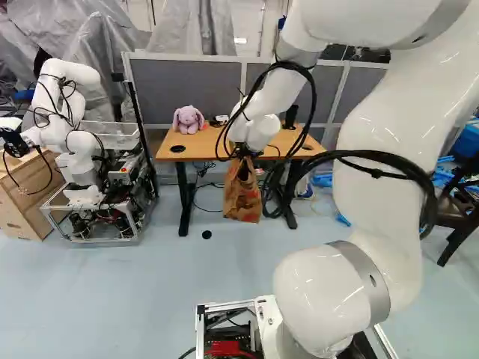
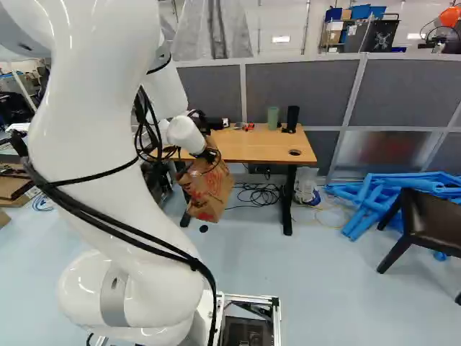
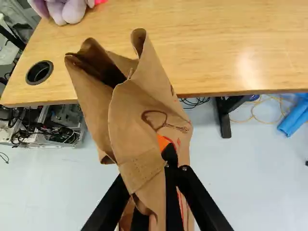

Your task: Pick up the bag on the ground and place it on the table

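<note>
The gripper [image 2: 212,153] hangs at the table's near side, shut on the brown paper bag [image 2: 207,193]. In the left base view the bag [image 1: 242,196] hangs below the arm's end, in front of the wooden table [image 1: 168,142] and above the floor. The wrist view shows the gripper [image 3: 162,168] with crumpled paper pinched between its fingers; an orange pad [image 3: 163,142] shows against the bag [image 3: 139,115]. The bag's open top reaches ahead of the fingers, across the view of the table edge [image 3: 240,91]. Part of the fingers is hidden by the paper.
A purple plush toy [image 1: 188,120] sits on the tabletop, as do a green cylinder [image 2: 273,117] and a black one [image 2: 292,119]. Another robot [image 1: 75,142] stands at the left. Blue padded pieces [image 2: 367,198] and a dark chair [image 2: 425,223] are at the right.
</note>
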Controlling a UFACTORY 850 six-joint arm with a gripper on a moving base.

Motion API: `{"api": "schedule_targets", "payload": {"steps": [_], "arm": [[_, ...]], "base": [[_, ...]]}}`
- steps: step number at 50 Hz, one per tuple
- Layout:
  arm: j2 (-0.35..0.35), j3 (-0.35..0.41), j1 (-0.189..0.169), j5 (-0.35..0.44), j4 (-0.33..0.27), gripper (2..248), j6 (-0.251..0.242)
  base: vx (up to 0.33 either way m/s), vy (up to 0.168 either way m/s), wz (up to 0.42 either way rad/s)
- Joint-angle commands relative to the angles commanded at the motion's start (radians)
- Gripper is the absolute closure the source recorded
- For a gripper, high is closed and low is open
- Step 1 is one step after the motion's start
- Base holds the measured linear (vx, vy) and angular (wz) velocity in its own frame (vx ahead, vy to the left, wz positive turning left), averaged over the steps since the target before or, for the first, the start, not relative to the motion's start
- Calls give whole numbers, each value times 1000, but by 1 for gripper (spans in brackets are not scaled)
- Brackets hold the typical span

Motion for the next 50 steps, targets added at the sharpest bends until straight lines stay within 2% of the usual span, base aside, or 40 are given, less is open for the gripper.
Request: {"api": "schedule_targets", "payload": {"steps": [16, 50], "arm": [[26, -15, -2, -83, 0, 225, 0], [27, -114, -11, -391, 0, 225, 0]], "base": [[0, 0, 0], [0, 0, 0]]}}
